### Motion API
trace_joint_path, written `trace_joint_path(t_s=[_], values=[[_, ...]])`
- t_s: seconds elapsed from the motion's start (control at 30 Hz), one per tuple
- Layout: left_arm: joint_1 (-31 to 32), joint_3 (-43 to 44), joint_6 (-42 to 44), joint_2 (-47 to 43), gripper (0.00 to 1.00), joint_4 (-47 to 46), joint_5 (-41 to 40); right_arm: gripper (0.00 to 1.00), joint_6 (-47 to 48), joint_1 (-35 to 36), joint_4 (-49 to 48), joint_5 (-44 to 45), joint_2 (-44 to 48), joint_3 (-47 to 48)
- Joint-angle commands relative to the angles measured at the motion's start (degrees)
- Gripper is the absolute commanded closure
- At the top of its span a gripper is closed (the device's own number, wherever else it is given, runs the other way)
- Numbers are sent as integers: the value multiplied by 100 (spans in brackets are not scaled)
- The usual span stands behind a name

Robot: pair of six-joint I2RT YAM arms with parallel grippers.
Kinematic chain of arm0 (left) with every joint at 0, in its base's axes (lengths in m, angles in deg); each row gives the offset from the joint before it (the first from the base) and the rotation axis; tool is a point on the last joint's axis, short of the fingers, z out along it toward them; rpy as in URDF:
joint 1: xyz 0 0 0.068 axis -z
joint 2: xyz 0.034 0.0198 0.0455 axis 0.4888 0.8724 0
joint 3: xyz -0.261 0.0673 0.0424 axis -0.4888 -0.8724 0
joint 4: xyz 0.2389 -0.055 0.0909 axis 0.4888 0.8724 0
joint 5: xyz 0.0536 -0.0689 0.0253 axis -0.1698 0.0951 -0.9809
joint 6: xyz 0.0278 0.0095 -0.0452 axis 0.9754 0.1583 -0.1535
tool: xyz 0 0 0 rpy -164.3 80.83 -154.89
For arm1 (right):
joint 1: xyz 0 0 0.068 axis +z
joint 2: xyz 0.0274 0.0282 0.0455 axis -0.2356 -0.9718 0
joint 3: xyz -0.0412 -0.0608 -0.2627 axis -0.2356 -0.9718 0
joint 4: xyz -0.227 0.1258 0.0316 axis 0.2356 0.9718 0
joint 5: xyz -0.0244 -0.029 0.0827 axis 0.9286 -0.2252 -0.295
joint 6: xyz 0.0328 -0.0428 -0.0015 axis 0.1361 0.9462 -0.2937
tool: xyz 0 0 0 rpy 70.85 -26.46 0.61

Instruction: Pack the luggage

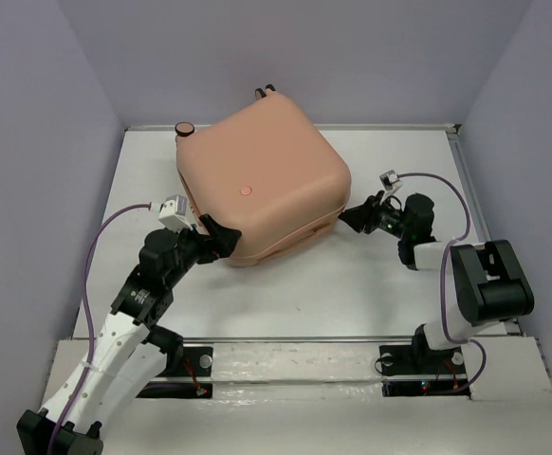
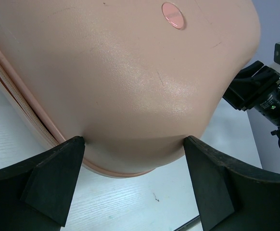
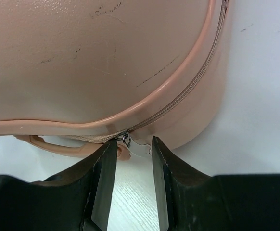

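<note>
1. Both arms are at the luggage, which lies flat on the table, mid-scene towards the far side, lid down and shells together.
2. Packing itself looks finished. Nothing loose shows on the table, though what's inside is hidden.
3. Left gripper is spread wide across the near-left corner, both fingers touching the shell. I read that as bracing, not gripping.
4. Right gripper is at the near-right corner, jaws partly apart with the metal zipper pull between them. They aren't biting it yet.
5. Zipper looks meshed from the slider round the right corner. Left of the slider, by the handle, the seam can't be made out.
6. What's left, I'd say: secure the pull and run the slider along whatever's unzipped. We're late in the job.
</note>
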State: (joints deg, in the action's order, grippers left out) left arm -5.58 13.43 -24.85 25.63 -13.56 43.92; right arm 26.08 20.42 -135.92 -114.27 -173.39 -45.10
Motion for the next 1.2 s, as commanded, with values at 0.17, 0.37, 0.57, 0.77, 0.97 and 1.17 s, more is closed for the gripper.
trace_joint_path(t_s=[0.17,0.37,0.57,0.77,0.97,1.17], values=[[14,224,126,28,6,-159,-44,65,123,7,-74,-45,-285,465],[14,206,99,72,6,-220,-44,66,-18,7,-170,-221,-444,553],[14,188,91,81,6,-238,-35,78,-53,112,-179,-142,-540,720],[14,162,55,134,8,-369,-9,93,-159,218,-267,103,-339,571],[22,381,38,510,10,-790,17,93,473,1715,1363,1771,932,1],[22,417,-217,1144,13,-1564,491,93,97,3757,2974,3767,1657,-168]])
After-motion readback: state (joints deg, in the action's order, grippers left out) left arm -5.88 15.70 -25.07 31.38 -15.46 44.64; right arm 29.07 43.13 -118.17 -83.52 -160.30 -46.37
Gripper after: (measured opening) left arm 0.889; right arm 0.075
